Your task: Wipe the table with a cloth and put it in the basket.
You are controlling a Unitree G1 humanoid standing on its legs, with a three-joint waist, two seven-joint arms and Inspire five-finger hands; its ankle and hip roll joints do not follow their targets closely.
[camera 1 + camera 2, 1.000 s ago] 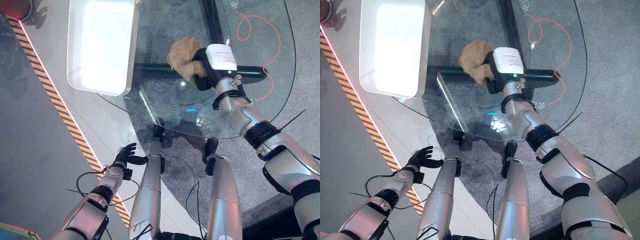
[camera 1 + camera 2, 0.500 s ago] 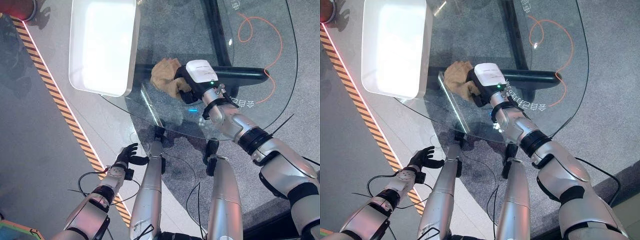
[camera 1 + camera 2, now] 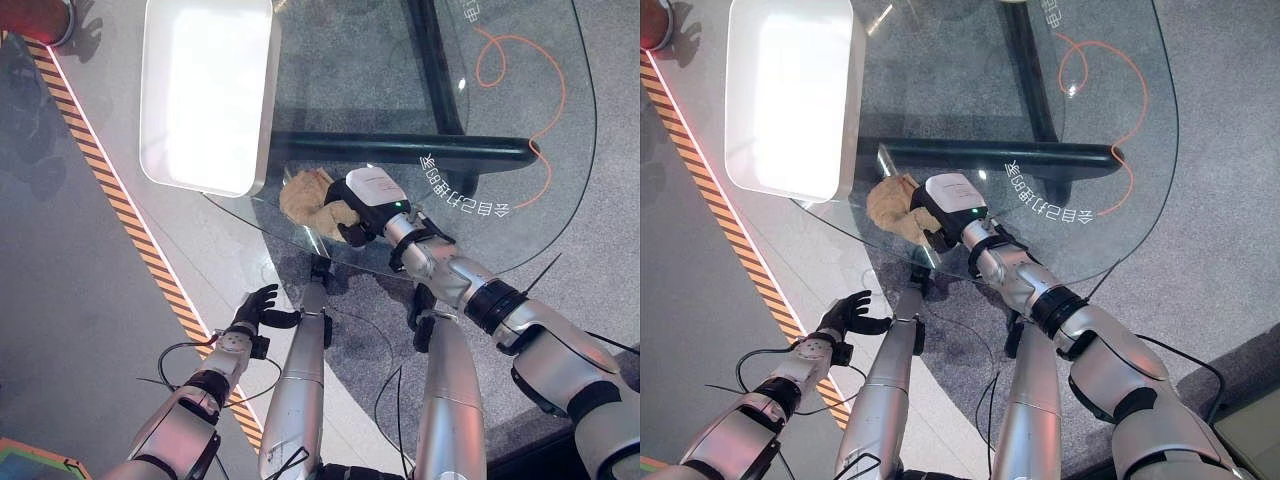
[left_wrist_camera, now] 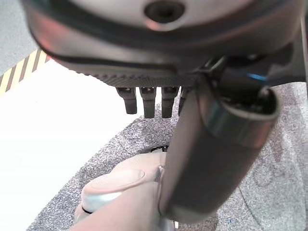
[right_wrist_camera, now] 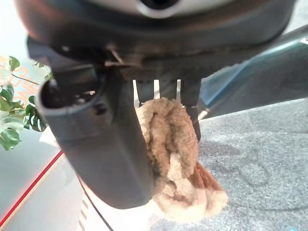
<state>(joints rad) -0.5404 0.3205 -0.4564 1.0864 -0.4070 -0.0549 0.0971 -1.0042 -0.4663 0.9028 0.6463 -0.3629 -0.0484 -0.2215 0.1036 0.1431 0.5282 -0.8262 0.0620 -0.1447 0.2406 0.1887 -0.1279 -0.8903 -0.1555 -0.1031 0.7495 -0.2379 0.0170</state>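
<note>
The cloth [image 3: 308, 198], tan and fluffy, sits bunched on the clear glass tabletop [image 3: 520, 120] close to its near curved edge, clamped in the robot's right hand [image 3: 362, 205]. In the right wrist view the fingers [image 5: 190, 94] curl over the far side of the wad while the thumb presses it from the near side, and a loose fold spills out below the hand toward the glass. The white basket [image 3: 205, 90], a shallow rectangular tub, rests on the tabletop's left part, just beyond the cloth and apart from it. Through the glass show a dark metal table frame [image 3: 400, 150] and grey speckled carpet, and an orange line loops across the tabletop. A yellow-and-black striped line [image 3: 120, 220] runs over the pale floor to the left. The left hand [image 3: 255, 308] hangs low beside the table, off the glass, its fingers loosely apart and holding nothing.
</note>
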